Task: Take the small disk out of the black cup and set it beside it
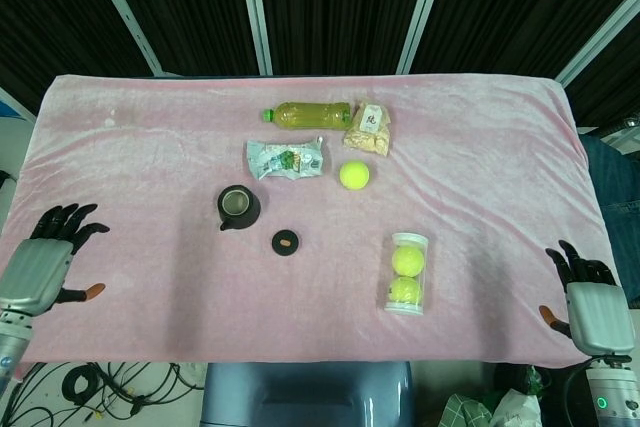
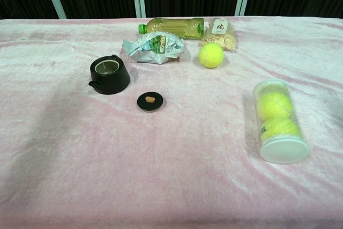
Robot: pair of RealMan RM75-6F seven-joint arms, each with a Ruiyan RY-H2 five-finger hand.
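Note:
The black cup (image 1: 239,207) (image 2: 110,74) stands upright on the pink cloth, left of centre. A small black disk (image 1: 285,243) (image 2: 150,102) with a brown knob lies flat on the cloth just right of and nearer than the cup, apart from it. My left hand (image 1: 45,262) hovers at the table's front left corner, fingers spread, holding nothing. At the front right corner my right hand (image 1: 588,302) also holds nothing, its fingers apart. Neither hand appears in the chest view.
A green bottle (image 1: 307,114), a snack bag (image 1: 368,129) and a crumpled wrapper (image 1: 286,158) lie behind the cup. A loose tennis ball (image 1: 354,175) sits right of the wrapper. A clear tube of tennis balls (image 1: 407,273) lies at the front right.

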